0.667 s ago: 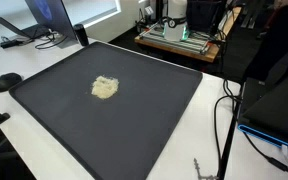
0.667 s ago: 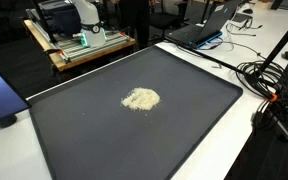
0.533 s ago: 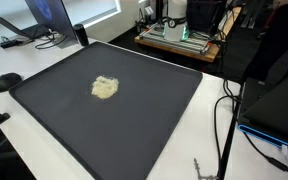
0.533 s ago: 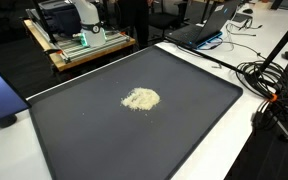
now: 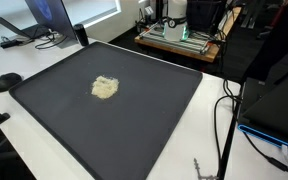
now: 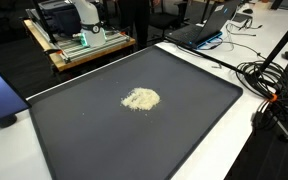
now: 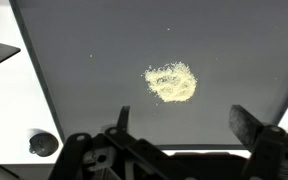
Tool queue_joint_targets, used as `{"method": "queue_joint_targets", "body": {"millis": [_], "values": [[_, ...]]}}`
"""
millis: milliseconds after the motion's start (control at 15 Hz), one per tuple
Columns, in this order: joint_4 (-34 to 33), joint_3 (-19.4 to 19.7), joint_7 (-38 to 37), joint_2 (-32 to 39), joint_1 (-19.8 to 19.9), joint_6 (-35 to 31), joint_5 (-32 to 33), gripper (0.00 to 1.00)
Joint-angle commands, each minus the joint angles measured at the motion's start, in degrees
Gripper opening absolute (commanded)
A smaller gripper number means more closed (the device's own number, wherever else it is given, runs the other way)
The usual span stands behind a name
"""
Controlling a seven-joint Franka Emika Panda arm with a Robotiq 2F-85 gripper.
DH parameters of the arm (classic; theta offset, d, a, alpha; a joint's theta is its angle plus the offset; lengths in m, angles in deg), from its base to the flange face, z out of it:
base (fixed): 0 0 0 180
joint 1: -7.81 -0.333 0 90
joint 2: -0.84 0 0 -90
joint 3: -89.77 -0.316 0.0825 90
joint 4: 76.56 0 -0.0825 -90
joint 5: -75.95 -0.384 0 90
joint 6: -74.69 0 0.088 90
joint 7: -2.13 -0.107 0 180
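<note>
A small pile of pale yellow crumbs [image 5: 105,87] lies on a large dark grey mat [image 5: 134,125]; it shows in both exterior views, also as the pile [image 6: 141,98] on the mat [image 6: 184,130]. In the wrist view the pile [image 7: 172,82] sits well above my gripper [image 7: 184,130]. The two fingers are spread wide apart with nothing between them. The gripper hangs high over the mat's far edge. The arm's lower part shows in both exterior views.
A white table [image 5: 24,65] carries the mat. A black round object [image 7: 44,144] lies beside the mat [image 5: 8,81]. A laptop [image 6: 209,25] and cables [image 6: 269,85] lie off one side. A wooden cart with equipment [image 6: 79,40] stands behind.
</note>
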State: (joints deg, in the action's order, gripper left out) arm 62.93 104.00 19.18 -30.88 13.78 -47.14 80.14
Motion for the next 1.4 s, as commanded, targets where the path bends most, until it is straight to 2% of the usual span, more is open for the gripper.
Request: {"method": "queue_joint_targets", "body": {"millis": [0,200,400,667,933,1200,1333], "values": [[1.9,-7.2,-4.5,0.7,-0.1,-1.9,4.4,1.00],[2.4,-15.1,-9.6,3.1,-3.0,-0.7,7.4,1.00],[1.2,-22.8,-16.3,8.5,-5.3,-0.6,13.1,1.00],[-1.4,-29.4,-23.5,17.6,-7.3,0.2,22.6,1.00],[-4.8,-31.2,-30.6,27.6,-8.8,0.7,33.2,1.00],[-8.9,-28.9,-36.7,37.4,-11.2,0.9,43.5,1.00],[-11.5,-27.4,-38.2,42.0,-12.7,1.4,46.3,1.00]]}}
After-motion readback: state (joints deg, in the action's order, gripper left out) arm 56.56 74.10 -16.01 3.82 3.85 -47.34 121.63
